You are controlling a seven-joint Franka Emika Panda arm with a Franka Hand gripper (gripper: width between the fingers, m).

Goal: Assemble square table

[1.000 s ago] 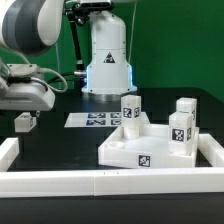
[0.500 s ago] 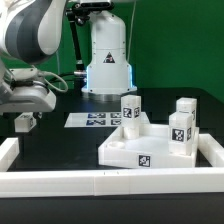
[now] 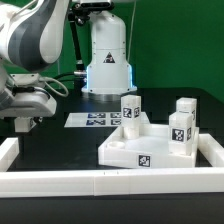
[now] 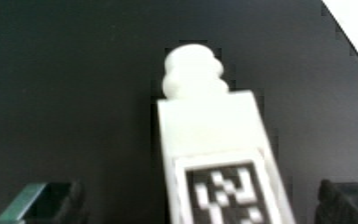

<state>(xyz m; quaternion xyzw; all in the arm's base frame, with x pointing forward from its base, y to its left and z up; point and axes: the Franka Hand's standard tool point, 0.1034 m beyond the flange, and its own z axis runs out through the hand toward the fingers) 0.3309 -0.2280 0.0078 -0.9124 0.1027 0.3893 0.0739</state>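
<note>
- One leg at the exterior view's far left, on the dark table, between the open gripper fingers beneath the arm's grey wrist.
- Seen from the wrist: same leg lying lengthwise between the two dark fingertips, rounded peg end pointing away, tag face up; not clamped, the open fingertips standing clear of it on either side.
- Open black surface all around the leg, with free room toward the front rail.
- Further right, marker board flat on the table, near the robot's white base.
- Right of centre, square tabletop resting with raised rim up, front tag facing the camera.
- Three more legs standing upright inside it: one at the back left, two close together at the right.
- Tabletop's right edge just beside the side rail; little room there.
</note>
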